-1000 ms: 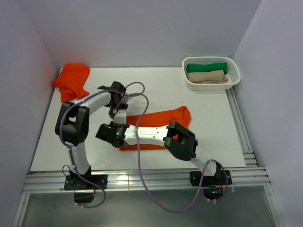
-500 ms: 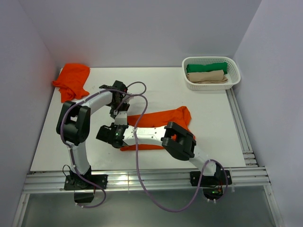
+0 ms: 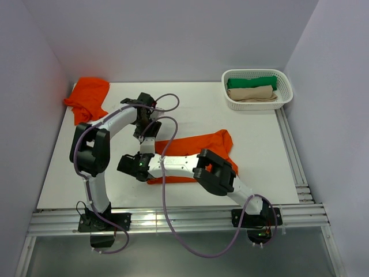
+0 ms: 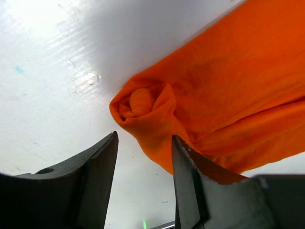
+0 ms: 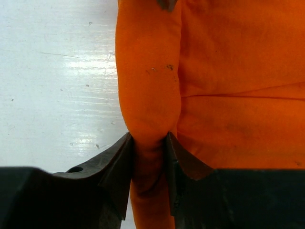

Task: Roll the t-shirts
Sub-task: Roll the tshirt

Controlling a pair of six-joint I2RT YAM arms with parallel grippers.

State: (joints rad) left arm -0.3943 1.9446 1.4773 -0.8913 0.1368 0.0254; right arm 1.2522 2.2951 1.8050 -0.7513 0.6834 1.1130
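- I count two bright orange cloth t-shirts: one half-rolled mid-counter [image 3: 199, 144], one crumpled at the far-left corner [image 3: 87, 98].
- The half-rolled one lies left-right, its rolled end leftward.
- My right hand [image 5: 148, 143] pinches that roll.
- My left hand [image 4: 144, 157] stands open, holding nothing.

Orange t-shirt [image 3: 196, 147]: in the top view its near-left part lay hidden under the right arm.
Rolled end [image 4: 143, 107]: the cloth ran off the right edge of the left wrist view.
Right gripper [image 5: 148, 143]: the cloth between its fingers ran out of the bottom edge.
Basket [image 3: 283, 98]: its folded clothes were too small to identify.
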